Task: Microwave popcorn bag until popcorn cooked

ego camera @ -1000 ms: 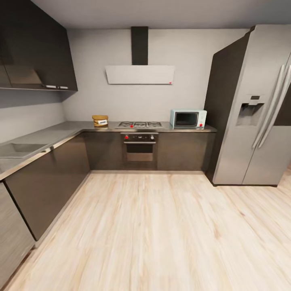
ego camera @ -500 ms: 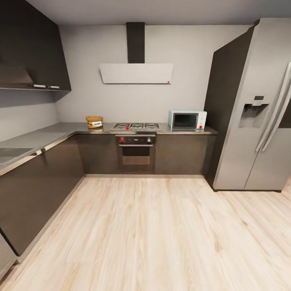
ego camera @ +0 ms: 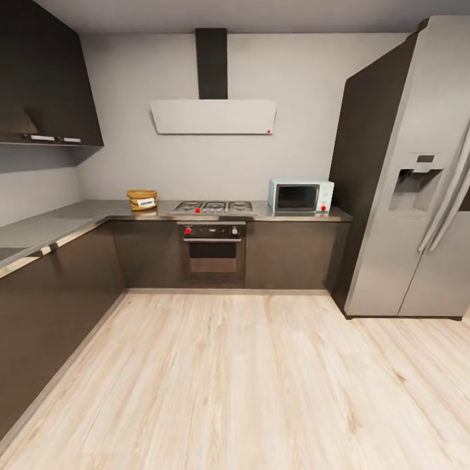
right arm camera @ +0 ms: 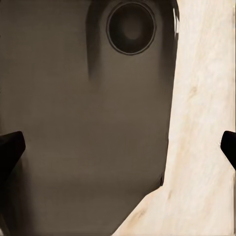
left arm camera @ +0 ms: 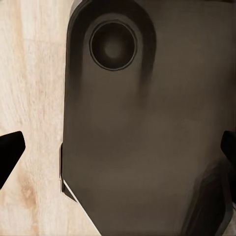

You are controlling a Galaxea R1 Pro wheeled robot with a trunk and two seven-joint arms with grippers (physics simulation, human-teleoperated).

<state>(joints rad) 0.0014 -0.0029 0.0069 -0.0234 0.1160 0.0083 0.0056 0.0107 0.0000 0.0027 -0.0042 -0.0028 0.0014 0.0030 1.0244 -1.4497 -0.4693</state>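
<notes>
From the head camera I see the kitchen across a stretch of pale plank floor [ego camera: 248, 378]. The bag [ego camera: 141, 199] stands on the bench [ego camera: 78, 212] near the corner, far ahead of both my hands and towards my left. The hob [ego camera: 212, 206] lies between it and the microwave [ego camera: 300, 196], which sits at the bench's other end with its dark door shut, just beside the fridge [ego camera: 405, 176]. An oven [ego camera: 212, 247] is built in under the hob, and a hood [ego camera: 212, 116] hangs on the wall above it.

In the left wrist camera my left hand [left arm camera: 118, 152] is spread wide, its two dark fingertips [left arm camera: 10, 147] at opposite edges of the picture with nothing between them. Beyond it is a dark rounded part of the robot's own body [left arm camera: 147, 128], and the floor beside that.

My right hand [right arm camera: 118, 147] is likewise wide open and empty, one fingertip [right arm camera: 10, 145] at each edge, over the same kind of dark body panel [right arm camera: 83, 113] and floor.
</notes>
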